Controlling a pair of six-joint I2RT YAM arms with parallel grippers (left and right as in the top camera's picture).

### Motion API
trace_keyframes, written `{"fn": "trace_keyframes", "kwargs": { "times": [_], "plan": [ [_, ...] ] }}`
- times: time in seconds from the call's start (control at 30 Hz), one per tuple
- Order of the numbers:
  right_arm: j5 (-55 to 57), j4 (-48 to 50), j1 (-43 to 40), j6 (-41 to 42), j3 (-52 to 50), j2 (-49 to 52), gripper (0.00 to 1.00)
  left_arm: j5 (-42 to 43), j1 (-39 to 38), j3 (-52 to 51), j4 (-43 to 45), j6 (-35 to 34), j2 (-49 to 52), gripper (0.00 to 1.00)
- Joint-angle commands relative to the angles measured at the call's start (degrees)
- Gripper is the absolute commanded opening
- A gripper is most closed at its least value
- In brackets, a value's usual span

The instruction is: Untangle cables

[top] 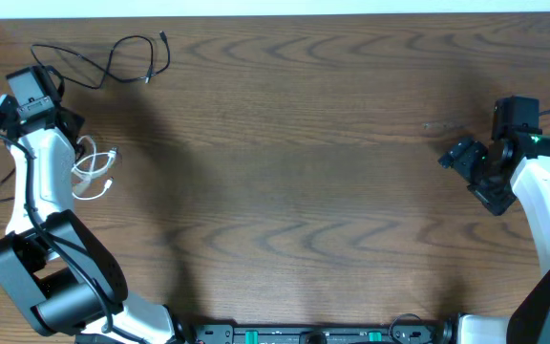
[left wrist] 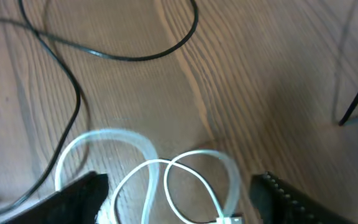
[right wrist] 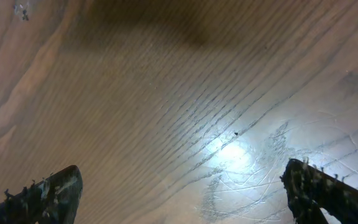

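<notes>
far cable [top: 111,65]: table's [top: 304,191] far-left corner | near cable [top: 94,172]: before it, just right of left arm [top: 41,182] | right gripper [top: 466,158]: table's right side

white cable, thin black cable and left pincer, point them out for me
thin white looped cable [left wrist: 110,132], left wrist view, top of its broad loop
thin black cable [left wrist: 135,58], left wrist view, bottom of its curve
left pincer [left wrist: 180,182], left wrist view, midway between its open fingertips

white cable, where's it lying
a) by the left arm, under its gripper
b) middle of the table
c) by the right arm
a: the white cable lies looped on the table just below the open left gripper, at the table's left side.
</notes>
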Motion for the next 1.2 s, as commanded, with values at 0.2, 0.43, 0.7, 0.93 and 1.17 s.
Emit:
{"fn": "trace_keyframes", "kwargs": {
  "times": [0.2, 0.43, 0.7, 0.93, 1.17],
  "plan": [
    [0.68, -0.04, -0.33, 0.11, 0.04, 0.15, 0.99, 10.93, 0.42, 0.17, -1.77, 0.39, -7.58, 0.88],
    [0.7, -0.04, -0.33, 0.11, 0.04, 0.15, 0.99, 36.79, 0.02, 0.17, -10.32, 0.5, -21.86, 0.88],
    [0.7, -0.04, -0.33, 0.11, 0.04, 0.15, 0.99, 46.75, -11.04, 0.0, -24.13, 15.3, -23.63, 0.88],
    [0.68, -0.04, -0.33, 0.11, 0.04, 0.15, 0.99, 46.71, -22.53, 0.0, -30.05, 19.82, -22.91, 0.88],
    [0.7, -0.04, -0.33, 0.11, 0.04, 0.15, 0.99, 46.25, -30.86, 0.0, -32.98, 20.59, -23.37, 0.88]
  ]
}}
